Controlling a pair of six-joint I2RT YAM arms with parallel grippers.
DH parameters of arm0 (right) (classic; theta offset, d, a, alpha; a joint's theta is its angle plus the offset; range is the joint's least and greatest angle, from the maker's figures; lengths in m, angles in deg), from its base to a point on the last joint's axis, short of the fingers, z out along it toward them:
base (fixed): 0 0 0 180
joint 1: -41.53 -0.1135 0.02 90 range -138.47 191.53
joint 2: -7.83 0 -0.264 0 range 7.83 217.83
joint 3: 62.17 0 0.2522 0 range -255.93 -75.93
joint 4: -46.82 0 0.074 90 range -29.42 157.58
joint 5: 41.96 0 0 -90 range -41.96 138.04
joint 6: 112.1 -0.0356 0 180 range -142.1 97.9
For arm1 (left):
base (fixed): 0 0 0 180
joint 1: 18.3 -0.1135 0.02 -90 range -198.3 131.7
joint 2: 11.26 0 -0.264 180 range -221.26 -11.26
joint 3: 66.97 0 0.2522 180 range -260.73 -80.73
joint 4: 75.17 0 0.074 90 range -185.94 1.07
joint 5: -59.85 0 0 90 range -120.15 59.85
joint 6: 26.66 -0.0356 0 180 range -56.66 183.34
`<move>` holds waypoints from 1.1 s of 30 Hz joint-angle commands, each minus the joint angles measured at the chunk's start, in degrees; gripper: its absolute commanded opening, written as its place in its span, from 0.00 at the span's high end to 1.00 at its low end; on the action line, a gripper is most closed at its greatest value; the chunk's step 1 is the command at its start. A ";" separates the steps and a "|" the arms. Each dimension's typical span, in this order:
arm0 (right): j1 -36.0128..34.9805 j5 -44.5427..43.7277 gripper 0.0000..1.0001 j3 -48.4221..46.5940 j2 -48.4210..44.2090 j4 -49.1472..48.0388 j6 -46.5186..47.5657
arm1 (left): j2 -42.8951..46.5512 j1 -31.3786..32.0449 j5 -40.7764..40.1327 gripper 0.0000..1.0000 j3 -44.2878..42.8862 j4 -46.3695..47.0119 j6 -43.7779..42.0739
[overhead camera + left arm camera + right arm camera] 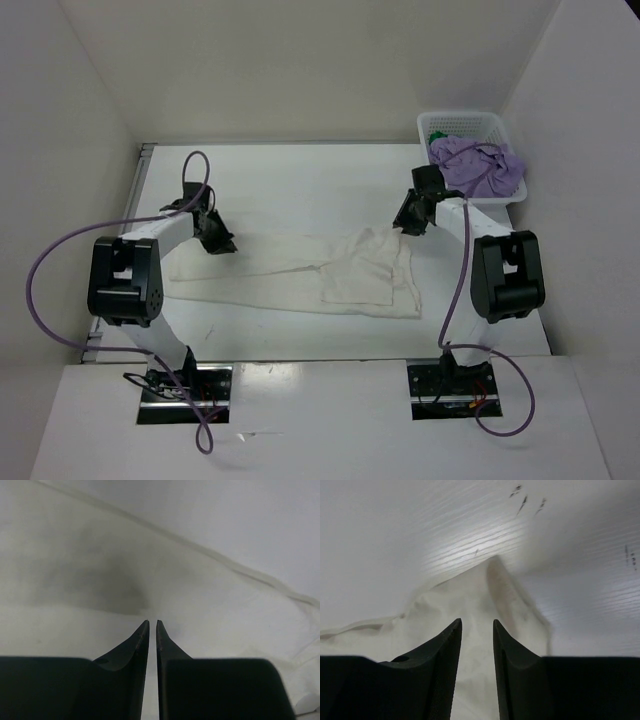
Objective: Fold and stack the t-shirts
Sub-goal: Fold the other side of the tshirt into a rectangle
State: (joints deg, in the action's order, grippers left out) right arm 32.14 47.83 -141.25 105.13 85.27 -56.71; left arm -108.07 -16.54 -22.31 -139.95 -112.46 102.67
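We see the white shirt (300, 268) stretched sideways between left pincer (153, 623), barely parted, and right pincer (477, 622), apart.

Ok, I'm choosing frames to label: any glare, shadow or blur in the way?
Top external: sharp, white t-shirt faint against the table. Left wrist: soft dark shadow ahead of the left tool. Right wrist: streaky glare on the table.
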 commanded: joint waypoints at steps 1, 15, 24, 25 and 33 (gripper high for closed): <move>2.61 0.90 0.63 0.20 2.63 0.36 1.92 | -2.93 -3.33 1.13 0.83 -2.30 4.90 1.01; 2.62 3.91 0.88 -3.94 8.79 -2.89 3.15 | -7.77 -9.93 1.92 0.82 -0.02 9.55 1.01; 6.22 1.00 1.00 -4.47 8.88 -2.10 3.15 | -8.39 -17.48 2.45 0.82 3.50 11.66 2.06; 6.22 1.00 1.00 -4.47 8.88 -2.10 2.62 | -8.39 -17.49 2.45 0.82 3.50 11.66 2.06; 6.22 2.57 0.66 -5.07 7.48 0.27 2.09 | -2.43 -17.49 6.48 0.81 3.50 12.28 5.75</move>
State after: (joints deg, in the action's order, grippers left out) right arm 37.85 51.24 -143.17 113.50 84.41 -54.61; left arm -113.78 -33.44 -15.14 -137.79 -99.52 107.28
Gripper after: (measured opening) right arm 0.318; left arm 0.187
